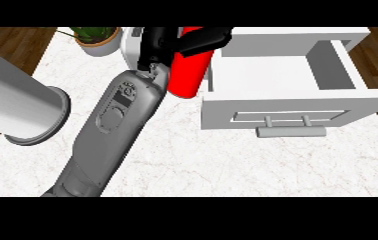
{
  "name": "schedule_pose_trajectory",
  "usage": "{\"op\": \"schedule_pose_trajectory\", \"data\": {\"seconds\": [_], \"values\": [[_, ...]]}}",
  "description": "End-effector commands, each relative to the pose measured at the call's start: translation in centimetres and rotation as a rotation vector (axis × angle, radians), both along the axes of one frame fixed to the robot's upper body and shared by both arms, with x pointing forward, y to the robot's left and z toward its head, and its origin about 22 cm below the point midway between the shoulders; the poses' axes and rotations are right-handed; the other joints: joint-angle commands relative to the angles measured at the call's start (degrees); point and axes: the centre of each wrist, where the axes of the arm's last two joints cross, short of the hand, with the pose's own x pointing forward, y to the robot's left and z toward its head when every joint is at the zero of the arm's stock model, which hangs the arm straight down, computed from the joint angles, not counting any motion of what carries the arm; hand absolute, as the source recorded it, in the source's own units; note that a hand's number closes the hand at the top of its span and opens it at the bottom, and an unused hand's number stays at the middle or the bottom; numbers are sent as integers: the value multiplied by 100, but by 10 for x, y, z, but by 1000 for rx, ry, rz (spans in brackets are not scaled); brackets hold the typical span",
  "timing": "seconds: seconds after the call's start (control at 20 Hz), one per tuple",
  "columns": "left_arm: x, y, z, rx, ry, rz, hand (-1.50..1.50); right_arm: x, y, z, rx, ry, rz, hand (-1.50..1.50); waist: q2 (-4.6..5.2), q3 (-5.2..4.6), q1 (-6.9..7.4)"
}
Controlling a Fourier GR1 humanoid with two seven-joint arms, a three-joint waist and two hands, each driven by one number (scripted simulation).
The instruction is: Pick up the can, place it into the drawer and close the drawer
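Head view: white drawer [284, 91] open at right; grey cylinder [29, 104] at left; my hand [181, 41] has fingers curled round the red can [188, 76], just left of the drawer; potted plant [96, 38] behind.

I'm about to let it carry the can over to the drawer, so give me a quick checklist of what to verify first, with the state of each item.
1. Red can held: ok, the robot hand has its fingers curled round the can's top.
2. Can over the drawer: not ok, it hangs left of the drawer's side wall.
3. Drawer open: ok, pulled out, cavity showing.
4. Drawer cavity free: ok, nothing seen inside.
5. Can clear of the counter: cannot tell.
6. Which hand holds it, and where the other one is: cannot tell.
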Motion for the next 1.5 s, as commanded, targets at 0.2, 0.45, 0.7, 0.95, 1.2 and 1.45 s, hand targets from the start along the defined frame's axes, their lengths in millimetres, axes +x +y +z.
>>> {"op": "schedule_pose_trajectory", "data": {"seconds": [0.2,0.45,0.7,0.95,1.2,1.45], "values": [[23,-46,29,46,3,21,150,6,-11,-3,-1,7,23,-150,33,3,-127],[39,-49,47,57,29,-5,150,-4,3,13,5,-13,11,-150,26,0,-84],[34,-76,63,84,7,20,150,-6,-4,9,-20,-1,18,-150,28,5,-170],[41,-81,46,117,47,43,150,14,4,-9,-5,-13,36,-150,72,11,-296],[53,-75,37,131,41,51,150,12,-3,-8,-1,-15,31,-150,83,11,-307],[52,-80,32,164,52,62,150,26,7,-9,2,2,44,-150,109,14,-395]]}}
